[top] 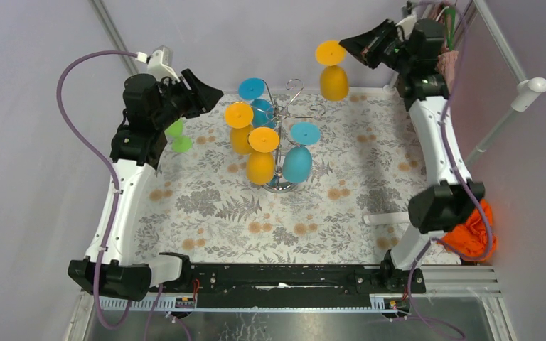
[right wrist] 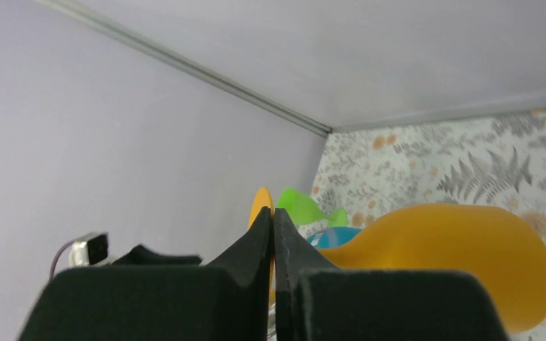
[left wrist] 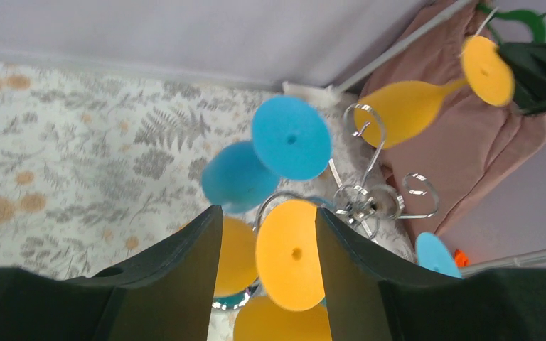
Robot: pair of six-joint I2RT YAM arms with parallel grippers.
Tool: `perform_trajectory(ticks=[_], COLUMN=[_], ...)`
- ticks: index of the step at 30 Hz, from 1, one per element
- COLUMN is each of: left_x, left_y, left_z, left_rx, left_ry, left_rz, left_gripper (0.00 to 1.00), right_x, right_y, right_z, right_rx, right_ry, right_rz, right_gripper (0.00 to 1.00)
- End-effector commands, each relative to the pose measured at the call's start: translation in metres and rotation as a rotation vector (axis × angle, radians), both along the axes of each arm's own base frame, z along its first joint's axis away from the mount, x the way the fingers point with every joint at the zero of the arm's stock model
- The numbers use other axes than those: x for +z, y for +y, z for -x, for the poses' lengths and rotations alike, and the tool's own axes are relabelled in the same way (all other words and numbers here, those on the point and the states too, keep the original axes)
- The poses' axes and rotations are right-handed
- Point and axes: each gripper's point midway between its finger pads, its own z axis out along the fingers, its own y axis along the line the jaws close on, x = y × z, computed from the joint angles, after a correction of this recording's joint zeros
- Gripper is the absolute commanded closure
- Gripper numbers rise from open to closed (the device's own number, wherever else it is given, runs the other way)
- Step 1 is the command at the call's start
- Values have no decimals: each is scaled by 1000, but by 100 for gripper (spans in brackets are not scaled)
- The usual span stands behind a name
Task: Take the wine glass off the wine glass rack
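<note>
Orange wine glass (top: pixel 334 82) off the wine glass rack (top: pixel 289 110), clamped in the right pincer (top: pixel 347 47).

Top view: rack stands mid-tabletop (top: pixel 206 206), two blue and two orange glasses hanging from it bowl-down; held glass up at the far right, apart from the rack; left pincer (top: pixel 212 91) near the rack's left side; green glass (top: pixel 179 136) on the tabletop by the left arm. Left wrist: fingers (left wrist: pixel 192 270) apart, an orange foot disc (left wrist: pixel 289 252) seen beyond the gap. Right wrist: fingers pressed together on the held glass at the edge of its foot; bowl juts right.
</note>
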Motion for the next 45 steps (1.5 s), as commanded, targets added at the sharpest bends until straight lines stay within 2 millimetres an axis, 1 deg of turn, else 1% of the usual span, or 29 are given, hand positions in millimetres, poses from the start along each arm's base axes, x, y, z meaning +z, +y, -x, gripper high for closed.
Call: perform_trajectory(ticks=[1,3,5,7,8,9,11,13,15,16,17,19,20,21,22,26,27,32,36,40,45], left_x=[63,79,91,105,111,116,124,130,131,131,129,125,123,123,123,123,122,113,108,112,124], left_y=[-7,-16,-26,-35,-36,-39,-38,-37,-37,-37,-37,-39,-42,-43,-45,-46,-46,-46,-46,-48,-57], left_z=[-1,-2,-2,3,6,14,26,49,69,76,75,65,63,62,61,60,60,56,55,62,88], left_rx=[-37,-94,-170,-268,-315,-383,-459,-565,-678,-734,-771,-787,-792,-797,-804,-809,-809,-800,-796,-808,-855], left_ry=[-213,-276,-325,-388,-421,-434,-536,-631,-700,-719,-707,-694,-694,-691,-688,-676,-671,-641,-625,-625,-651], left_rz=[49,86,134,209,253,319,386,480,565,602,624,611,604,603,604,615,617,626,629,636,643], left_gripper=[41,40,39,39,39,39,40,39,39,39,38,38,38,37,37,36,35,35,35,35,34], right_x=[118,135,149,162,167,172,183,192,199,202,204,208,210,209,210,207,205,207,206,202,198], right_y=[-4,-1,6,12,15,18,22,24,24,25,27,33,37,43,50,72,76,91,96,102,114], right_z=[93,119,143,163,173,184,198,210,218,223,226,233,240,239,245,244,240,240,237,228,221], right_rx=[15,56,120,191,232,283,351,421,473,503,534,597,637,669,702,766,772,809,813,807,827], right_ry=[-349,-402,-450,-478,-494,-488,-539,-553,-567,-583,-584,-592,-613,-607,-611,-592,-587,-585,-578,-565,-554], right_rz=[41,26,-13,-68,-96,-139,-185,-244,-299,-324,-353,-410,-431,-454,-471,-517,-526,-549,-563,-570,-597], right_gripper=[100,100,100,100,100,100,100,100,100,100,100,100,100,100,100,100,100,100,100,100,100])
